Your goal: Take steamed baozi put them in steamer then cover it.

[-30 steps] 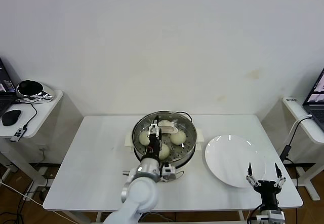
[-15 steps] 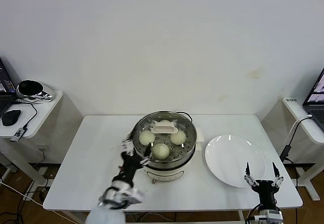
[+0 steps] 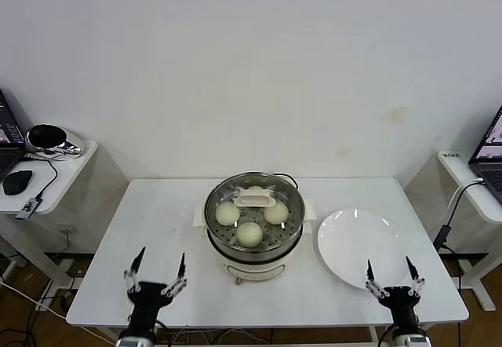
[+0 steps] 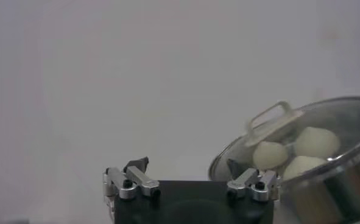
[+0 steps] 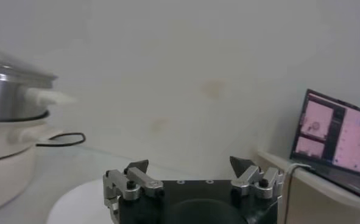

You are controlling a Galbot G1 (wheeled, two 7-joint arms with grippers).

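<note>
The steamer (image 3: 254, 241) stands mid-table with the glass cover (image 3: 292, 204) on it, cream handle (image 3: 255, 199) on top. Three baozi show clearly through the glass (image 3: 249, 233), and a fourth shows partly behind the handle. My left gripper (image 3: 156, 272) is open and empty at the table's front left, apart from the pot. My right gripper (image 3: 389, 275) is open and empty at the front right, beside the plate. The left wrist view shows the covered steamer (image 4: 326, 182) with baozi (image 4: 317, 142) inside. The right wrist view shows the steamer (image 5: 6, 122) off to one side.
A flat white plate (image 3: 362, 248) lies right of the steamer. A power cord (image 5: 61, 140) runs behind the pot. Side tables hold a mouse (image 3: 17, 180) at left and a laptop (image 3: 490, 152) at right.
My left arm has pulled back from the steamer's lid handle to the table's front left edge. The cover stays on the pot. The right gripper has shifted slightly.
</note>
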